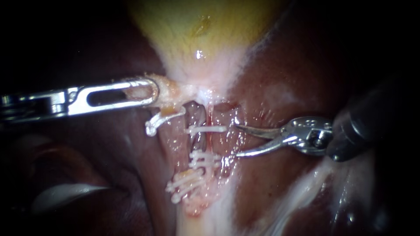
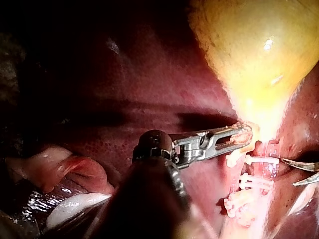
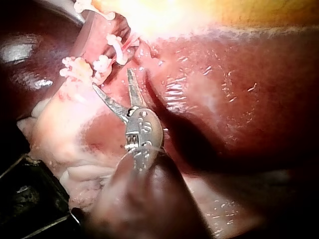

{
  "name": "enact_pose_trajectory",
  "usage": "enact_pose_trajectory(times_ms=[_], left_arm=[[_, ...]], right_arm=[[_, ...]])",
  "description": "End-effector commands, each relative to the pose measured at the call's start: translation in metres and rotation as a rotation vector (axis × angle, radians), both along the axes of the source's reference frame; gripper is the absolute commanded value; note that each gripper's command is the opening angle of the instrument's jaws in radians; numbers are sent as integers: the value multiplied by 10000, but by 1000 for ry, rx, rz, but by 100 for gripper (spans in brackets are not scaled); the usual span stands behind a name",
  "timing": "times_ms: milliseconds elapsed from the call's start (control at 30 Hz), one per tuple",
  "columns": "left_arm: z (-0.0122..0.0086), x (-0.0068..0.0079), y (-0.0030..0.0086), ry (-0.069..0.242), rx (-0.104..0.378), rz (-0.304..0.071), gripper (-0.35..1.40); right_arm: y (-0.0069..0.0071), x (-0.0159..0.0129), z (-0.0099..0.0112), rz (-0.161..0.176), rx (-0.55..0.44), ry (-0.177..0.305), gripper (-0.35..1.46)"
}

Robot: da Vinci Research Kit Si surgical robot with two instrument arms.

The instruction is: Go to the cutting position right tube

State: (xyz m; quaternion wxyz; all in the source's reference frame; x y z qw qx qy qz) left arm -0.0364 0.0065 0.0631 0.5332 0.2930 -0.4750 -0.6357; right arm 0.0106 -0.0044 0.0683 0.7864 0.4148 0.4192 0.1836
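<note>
Claw R [image 1: 237, 140] agape nr tube [image 1: 213, 143]

The slender silver left instrument [image 1: 151, 91] enters from 9 o'clock and points toward 3 o'clock, its slotted jaws clamped on pale orange tissue [image 1: 168, 88]. The dark-shafted right instrument [image 1: 238, 140] reaches in from 3 o'clock, its 2 curved blades spread apart.

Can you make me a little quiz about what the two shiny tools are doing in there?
1. True or false: the right instrument's blades are shut.
2. What does the left instrument hold? A) nothing B) tissue at the gallbladder's neck C) the other instrument
3. What colour are the clips on the tube beside the blade tips?

Key: 1 false, a gap shows between them. 2 B. 3 white.
</note>
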Motion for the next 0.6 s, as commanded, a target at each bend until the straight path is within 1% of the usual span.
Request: enact_pose_trajectory(times_ms=[33,267,367,467,600], left_arm=[[0,0,0,0,0,0,-35],[-2,-3,-1,4,0,-4,-35],[-3,-3,-2,4,0,-5,-35],[-3,-3,-2,2,0,-3,-35],[-3,-4,-2,2,0,-3,-35]], right_arm=[[0,2,1,0,8,-1,135],[0,14,10,12,45,-22,135],[0,18,15,18,58,-23,135],[-1,21,20,13,73,-19,135],[-2,28,26,19,95,-11,135]])
